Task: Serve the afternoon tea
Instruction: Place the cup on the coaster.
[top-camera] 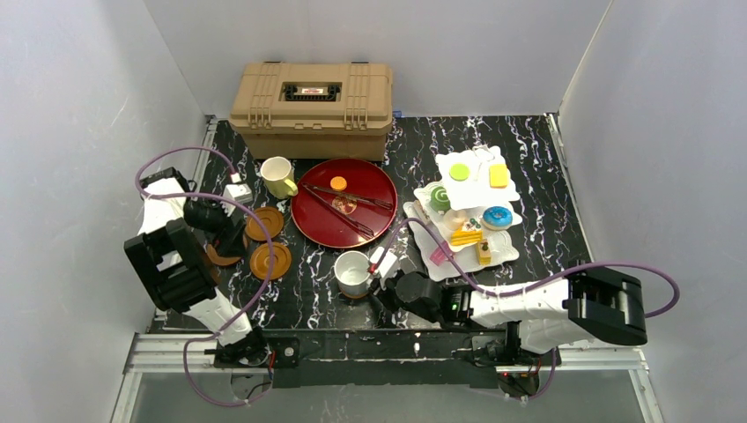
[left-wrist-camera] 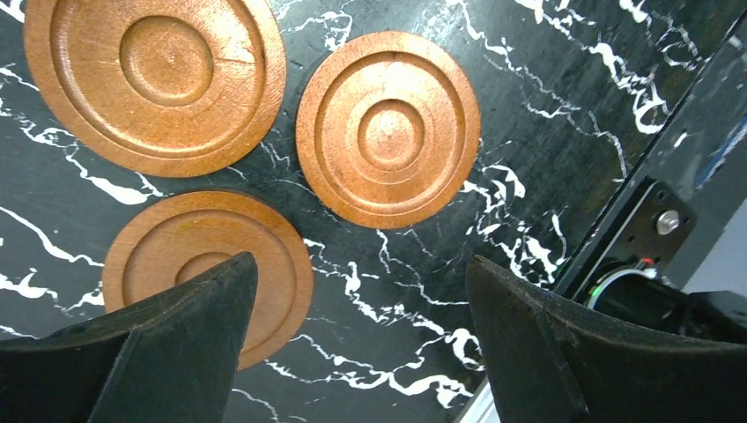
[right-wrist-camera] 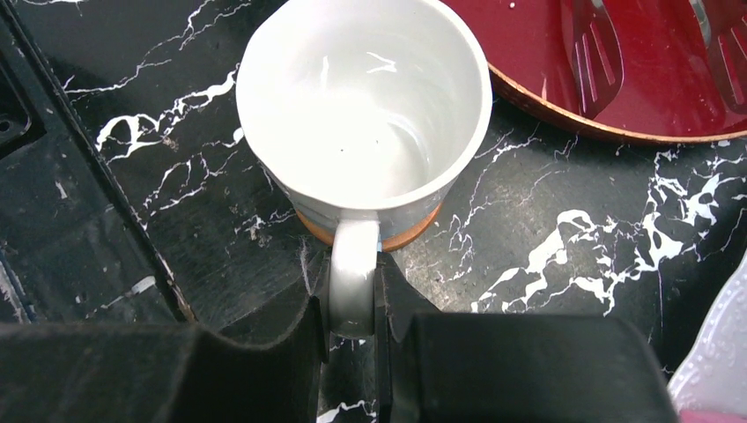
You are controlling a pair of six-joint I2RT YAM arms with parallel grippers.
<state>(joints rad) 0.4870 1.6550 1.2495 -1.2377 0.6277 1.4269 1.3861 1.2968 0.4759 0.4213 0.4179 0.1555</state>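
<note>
A white mug (top-camera: 352,273) (right-wrist-camera: 361,106) stands on a brown saucer (right-wrist-camera: 407,238) near the front edge. My right gripper (top-camera: 385,286) (right-wrist-camera: 352,295) is shut on the mug's handle. Three more brown saucers (left-wrist-camera: 154,79) (left-wrist-camera: 388,128) (left-wrist-camera: 207,264) lie flat on the left. My left gripper (top-camera: 231,242) (left-wrist-camera: 359,264) hangs open just above them with nothing between its fingers. A pale-yellow mug (top-camera: 277,176) stands behind them. On the right, the white three-tier stand (top-camera: 480,189) holds small toy cakes and a blue doughnut (top-camera: 497,215).
A big dark-red tray (top-camera: 370,181) in the middle carries tongs (top-camera: 352,211) and a small orange piece (top-camera: 338,183). A tan case (top-camera: 311,107) stands at the back. Grey walls close in both sides. Cables loop off both arms.
</note>
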